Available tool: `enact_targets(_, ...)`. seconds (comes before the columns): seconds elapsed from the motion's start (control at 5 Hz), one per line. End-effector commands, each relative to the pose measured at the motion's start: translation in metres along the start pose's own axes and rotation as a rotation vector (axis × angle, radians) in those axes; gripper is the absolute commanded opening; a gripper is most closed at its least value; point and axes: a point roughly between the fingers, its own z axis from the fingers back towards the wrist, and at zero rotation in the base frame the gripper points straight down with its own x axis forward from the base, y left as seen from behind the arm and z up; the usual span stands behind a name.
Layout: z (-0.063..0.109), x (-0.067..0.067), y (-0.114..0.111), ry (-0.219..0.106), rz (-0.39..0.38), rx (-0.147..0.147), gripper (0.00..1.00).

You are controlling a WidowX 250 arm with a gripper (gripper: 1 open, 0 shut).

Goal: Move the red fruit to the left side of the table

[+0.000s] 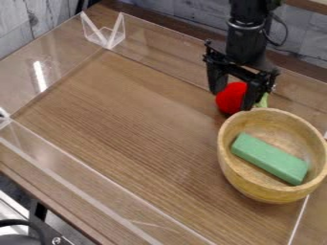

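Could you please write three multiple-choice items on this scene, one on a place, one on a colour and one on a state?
1. Where is the green block?
A. inside the bowl
B. on the bare table
C. held by the tool

2. What colour is the fruit under the tool?
A. yellow
B. red
C. blue

3. How do the tool's jaws stand?
A. shut on the block
B. shut and empty
C. open, straddling the fruit

Key: 1 A, the block lies in the bowl; 2 B, it is bright red; 3 C, fingers either side.

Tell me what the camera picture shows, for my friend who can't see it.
A black robot gripper, jaws open, points down around a small red fruit on a wooden table. Beside it sits a tan bowl holding a green block.
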Motion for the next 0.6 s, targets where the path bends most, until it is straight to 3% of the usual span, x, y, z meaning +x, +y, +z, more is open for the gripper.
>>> enact_targets(0.0,0.006,0.0085,0.0068,-0.062,-0.02,0.007,1.0)
enact_targets(0.4,-0.0022,0.0145,0.0161,-0.09,-0.037,0.013,1.0)
